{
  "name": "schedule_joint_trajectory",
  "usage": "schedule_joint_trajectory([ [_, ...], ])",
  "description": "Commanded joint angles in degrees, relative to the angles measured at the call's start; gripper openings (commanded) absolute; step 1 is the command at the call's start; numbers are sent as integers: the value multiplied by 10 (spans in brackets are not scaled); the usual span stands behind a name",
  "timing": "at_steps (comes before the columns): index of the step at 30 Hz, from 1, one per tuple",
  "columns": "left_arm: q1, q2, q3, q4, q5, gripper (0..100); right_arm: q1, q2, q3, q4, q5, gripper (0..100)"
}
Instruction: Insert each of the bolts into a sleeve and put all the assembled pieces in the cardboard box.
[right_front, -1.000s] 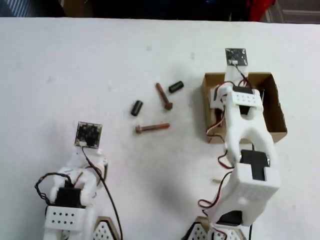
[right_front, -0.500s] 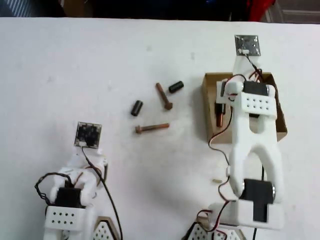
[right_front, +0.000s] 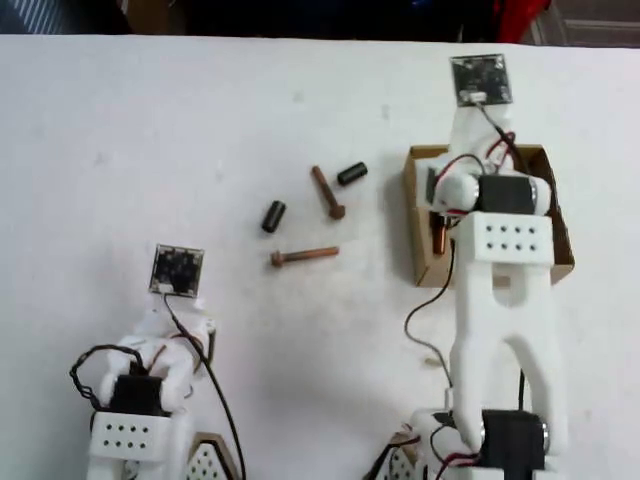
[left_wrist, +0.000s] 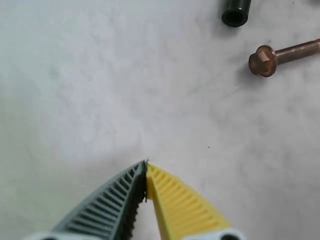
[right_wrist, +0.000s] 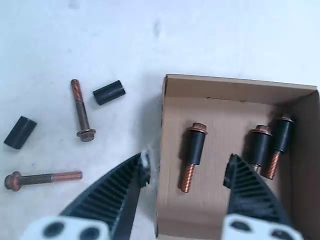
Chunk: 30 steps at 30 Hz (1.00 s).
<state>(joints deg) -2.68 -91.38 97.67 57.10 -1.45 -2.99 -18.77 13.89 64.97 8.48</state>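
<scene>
Two coppery bolts lie loose on the matte white table (right_front: 150, 120) in the high view: the upper bolt (right_front: 327, 193) slanted, the lower bolt (right_front: 305, 256) nearly level, each a threaded shank with a flanged head. Two short black cylinders lie near them, the upper sleeve (right_front: 351, 173) and the lower sleeve (right_front: 273, 216), both apart from the bolts. The right arm (right_front: 500, 300) stretches over the brown cardboard box (right_front: 562, 235), where the first piece (right_front: 440, 232) lies by the left wall. Earlier on the arm was bent and hid that spot; the loose parts have not shifted. The left arm (right_front: 140, 400) sits near left as before. In the left wrist view, the left gripper (left_wrist: 146, 172) is clenched on nothing, its ribbed grey and yellow fingers meeting at the tips over bare table, with the lower sleeve (left_wrist: 236, 11) and lower bolt (left_wrist: 282, 54) beyond. In the right wrist view, the right gripper (right_wrist: 187, 167) is spread wide and holds nothing, one black ribbed finger outside the box (right_wrist: 240, 85) wall, the other over its floor. Three assembled pieces lie inside, each a bolt in a black sleeve: first piece (right_wrist: 194, 150), second piece (right_wrist: 260, 145) and third piece (right_wrist: 282, 135), the last two just beside each other.
</scene>
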Motion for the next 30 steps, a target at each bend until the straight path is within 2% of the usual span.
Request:
schedule_joint_trajectory([
  [1,-3,-4,-4,2,6,23,-44,-36,-25,22,4,223],
  [10,-3,-4,-4,2,5,23,-140,-34,-25,56,3,223],
  [17,-5,-4,-4,2,5,23,-174,-34,-22,32,3,223],
  [21,-5,-4,-4,2,5,23,-173,-34,15,-36,7,223],
  [27,-5,-4,-4,2,5,23,-170,-34,114,-214,11,223],
  [30,-6,-4,-4,2,5,23,-170,-34,157,-290,83,223],
])
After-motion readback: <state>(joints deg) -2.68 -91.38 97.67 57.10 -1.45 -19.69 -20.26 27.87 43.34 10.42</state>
